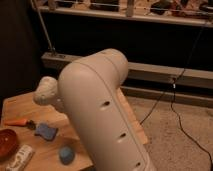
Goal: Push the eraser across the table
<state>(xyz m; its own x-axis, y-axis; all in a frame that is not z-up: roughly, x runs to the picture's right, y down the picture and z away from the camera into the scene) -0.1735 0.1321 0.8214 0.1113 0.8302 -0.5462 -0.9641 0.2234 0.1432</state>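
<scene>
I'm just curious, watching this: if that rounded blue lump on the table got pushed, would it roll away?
Likely it would roll or wobble, since the blue lump looks rounded. It looks smaller than the brown bowl on the table, so probably light. The pincer is in sight, just left of the arm.

Arm [100, 120] blocks table [22, 107] centre, end effector in sight at its left, clutter [46, 131] front-left
</scene>
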